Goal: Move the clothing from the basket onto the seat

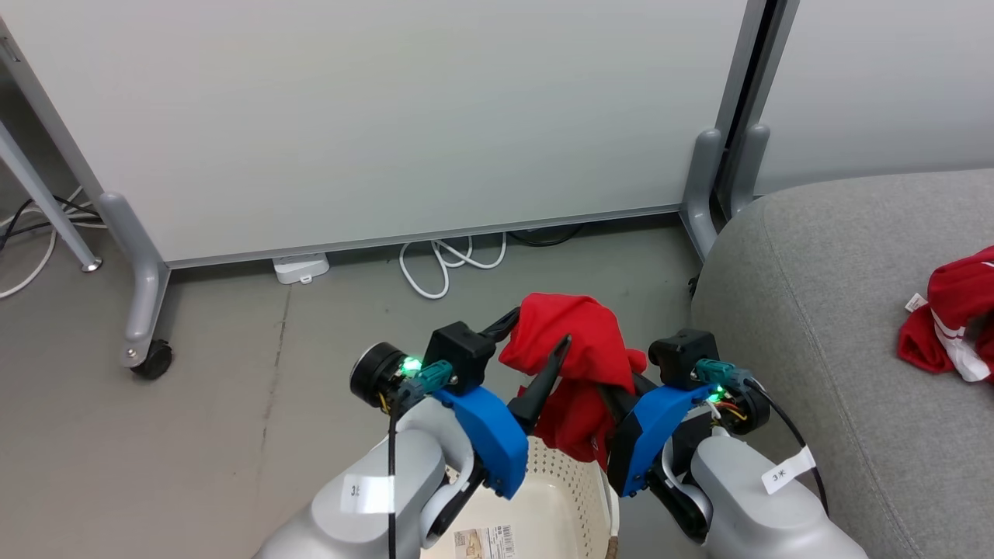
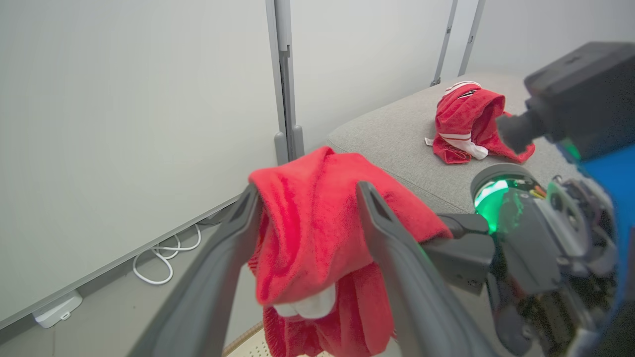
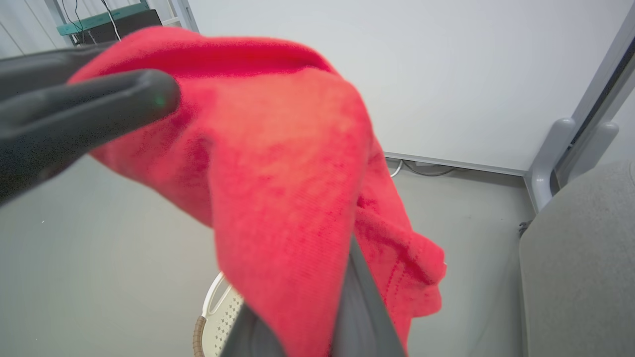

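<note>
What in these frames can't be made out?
- Basket inside: head view, the left arm covers part and the bottom edge cuts the rest, so leftover clothing can't be told.
- Basket label: head view, too small to read.
- Right gripper fingertips: head view, buried in the held garment; right wrist view, blurred red cloth covers them.
- Second garment on the seat: head view, cut by the right edge.

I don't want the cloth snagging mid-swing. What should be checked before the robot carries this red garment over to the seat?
1. Hold: right gripper shut on the held garment: ok.
2. Release: left gripper open: ok.
3. Snag: its fingers free of cloth: not ok, cloth drapes between them.
4. Lift: hem clear of the basket: cannot tell.
5. Landing: bare seat beside the other garment: ok.
</note>
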